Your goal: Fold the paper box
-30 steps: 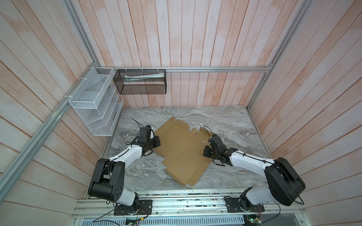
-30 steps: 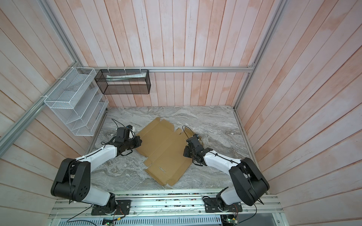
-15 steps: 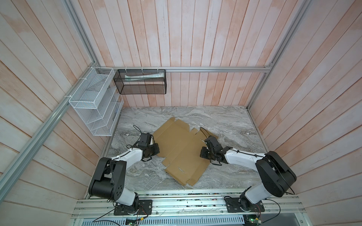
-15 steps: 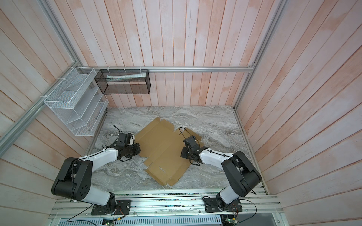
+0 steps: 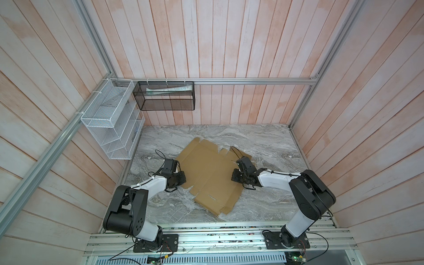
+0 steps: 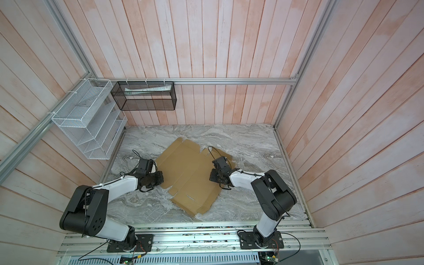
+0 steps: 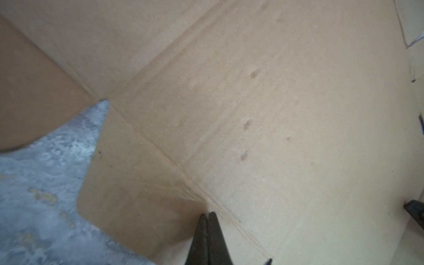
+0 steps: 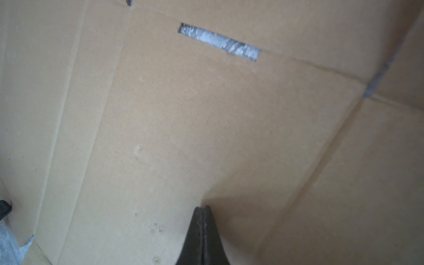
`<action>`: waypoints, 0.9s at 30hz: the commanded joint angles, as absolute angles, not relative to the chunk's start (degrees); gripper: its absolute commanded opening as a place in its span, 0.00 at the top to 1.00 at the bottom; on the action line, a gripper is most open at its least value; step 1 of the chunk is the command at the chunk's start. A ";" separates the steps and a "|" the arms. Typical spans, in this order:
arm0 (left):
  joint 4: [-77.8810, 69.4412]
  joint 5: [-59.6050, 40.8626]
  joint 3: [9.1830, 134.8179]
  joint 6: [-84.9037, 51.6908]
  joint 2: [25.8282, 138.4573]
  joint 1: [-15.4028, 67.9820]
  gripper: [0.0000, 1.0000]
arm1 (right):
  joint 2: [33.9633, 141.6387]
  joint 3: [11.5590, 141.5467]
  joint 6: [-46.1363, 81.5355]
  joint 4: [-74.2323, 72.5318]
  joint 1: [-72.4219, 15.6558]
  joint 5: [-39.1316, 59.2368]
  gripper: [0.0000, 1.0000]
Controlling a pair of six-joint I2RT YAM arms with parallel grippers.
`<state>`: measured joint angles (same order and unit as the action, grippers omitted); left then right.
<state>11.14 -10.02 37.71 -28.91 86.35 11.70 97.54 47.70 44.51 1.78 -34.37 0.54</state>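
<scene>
Lower and closer in than a second ago, the left arm [image 5: 151, 183] and right arm [image 5: 275, 181] bend over the grey marbled surface [image 5: 263, 142]. The paper box [image 5: 206, 174] lies flat and unfolded at its centre, its length running from 11 to 5 o'clock. The left fingers [image 7: 199, 243], pressed together and holding nothing, point at a crease [image 7: 160, 151] beside a rounded flap [image 7: 128, 206] on the sheet's 9 o'clock edge. The right fingers [image 8: 193, 238], likewise pressed together and empty, meet the cardboard toward its 3 o'clock side, near a slot [image 8: 218, 42].
</scene>
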 commanded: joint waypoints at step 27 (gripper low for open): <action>14.70 -13.06 36.19 -36.65 79.41 19.34 1.00 | 113.99 71.15 26.02 11.66 -23.38 4.00 0.98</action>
<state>12.12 -15.18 34.11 -36.67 80.64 19.20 113.54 69.76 28.53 6.66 -23.59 4.16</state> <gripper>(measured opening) 0.055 0.042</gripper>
